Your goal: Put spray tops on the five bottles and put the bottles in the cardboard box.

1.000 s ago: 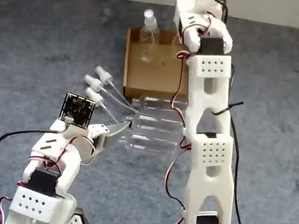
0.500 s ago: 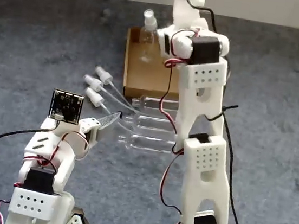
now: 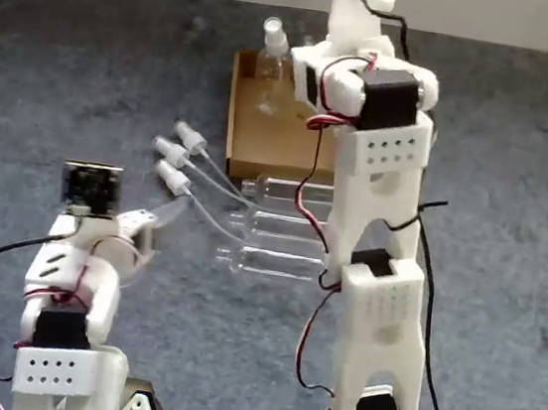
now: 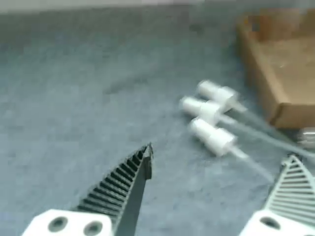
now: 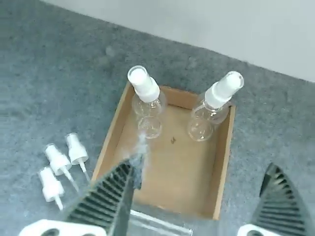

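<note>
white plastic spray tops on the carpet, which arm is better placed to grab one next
Likely left. The left gripper, open, faces the white plastic spray tops close ahead; the right gripper hangs open over the brown cardboard box, farther away.

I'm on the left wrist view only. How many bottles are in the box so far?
Observer: Two capped bottles stand upright in the box.
Operator: And the ones without tops, where are they?
Observer: Three open bottles lie side by side just outside the box, necks toward the tops.
</note>
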Robot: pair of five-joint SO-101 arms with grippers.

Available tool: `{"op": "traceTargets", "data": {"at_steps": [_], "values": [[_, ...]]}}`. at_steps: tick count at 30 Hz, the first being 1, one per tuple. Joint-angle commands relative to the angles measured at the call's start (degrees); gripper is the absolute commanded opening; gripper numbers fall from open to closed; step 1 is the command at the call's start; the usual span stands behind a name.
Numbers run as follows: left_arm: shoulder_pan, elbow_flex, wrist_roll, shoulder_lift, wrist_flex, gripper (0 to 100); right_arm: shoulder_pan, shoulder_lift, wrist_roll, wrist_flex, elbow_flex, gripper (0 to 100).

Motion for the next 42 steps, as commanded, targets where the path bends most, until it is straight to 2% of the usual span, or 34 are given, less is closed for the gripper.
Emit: {"op": "traceTargets", "data": {"at_steps": [1, 5, 11, 15, 21, 26, 32, 42], "values": [[-13.14, -0.48, 0.53, -0.48, 3.60, 33, -2.95, -11.38, 1.14, 1.10, 19.30, 32.7], [-17.54, 1.19, 0.53, -0.48, 4.31, 33, -9.71, -24.40, 6.86, 1.01, 39.60, 32.9], [-17.54, 7.34, 0.53, -0.57, 2.55, 33, -17.89, -43.30, 15.03, -1.36, 66.59, 32.9], [-17.80, 10.07, 0.44, -0.57, -0.88, 33, -20.00, -50.15, 19.43, -8.92, 84.00, 32.9], [-17.80, 10.59, 0.44, -0.57, -1.23, 33, -21.32, -51.12, 23.74, -25.45, 105.10, 32.9], [-17.71, 10.59, 0.44, -0.57, -1.23, 33, -21.41, -51.12, 24.00, -34.07, 114.77, 32.9], [-17.71, 10.59, 0.44, -0.57, -1.23, 33, -21.23, -51.03, 24.00, -39.60, 118.02, 32.9], [-17.80, 10.59, 0.44, -0.57, -1.23, 33, -21.14, -41.71, 23.91, -43.21, 120.75, 32.7]]}}
